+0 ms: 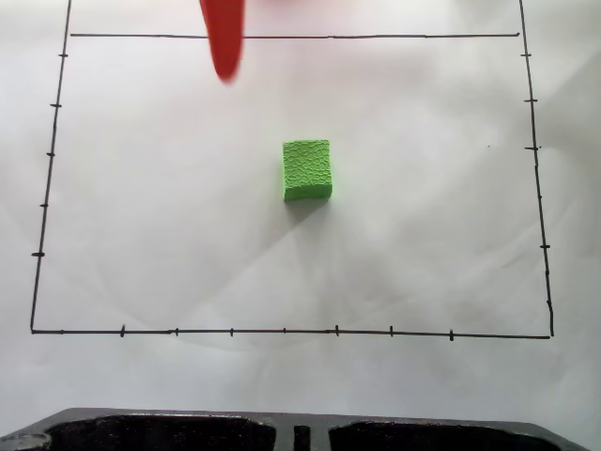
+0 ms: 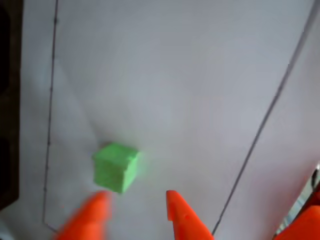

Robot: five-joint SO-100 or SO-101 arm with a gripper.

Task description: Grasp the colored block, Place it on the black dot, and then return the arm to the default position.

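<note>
The green cube (image 1: 307,169) sits flat on the white paper (image 1: 423,235), near the middle of the drawn rectangle. One blurred orange-red finger (image 1: 223,42) hangs over the paper's far edge, up and left of the cube and apart from it. In the wrist view my gripper (image 2: 136,194) is open, its two orange tips spread with only bare paper between them. There the cube (image 2: 116,167) lies just beyond the left tip, outside the gap. The black dot is hidden or out of view.
A thin black border line (image 1: 282,331) with tick marks frames the paper. A dark moulded piece (image 1: 169,434) lies along the near edge in the fixed view. In the wrist view a dark strip (image 2: 7,100) runs down the left edge.
</note>
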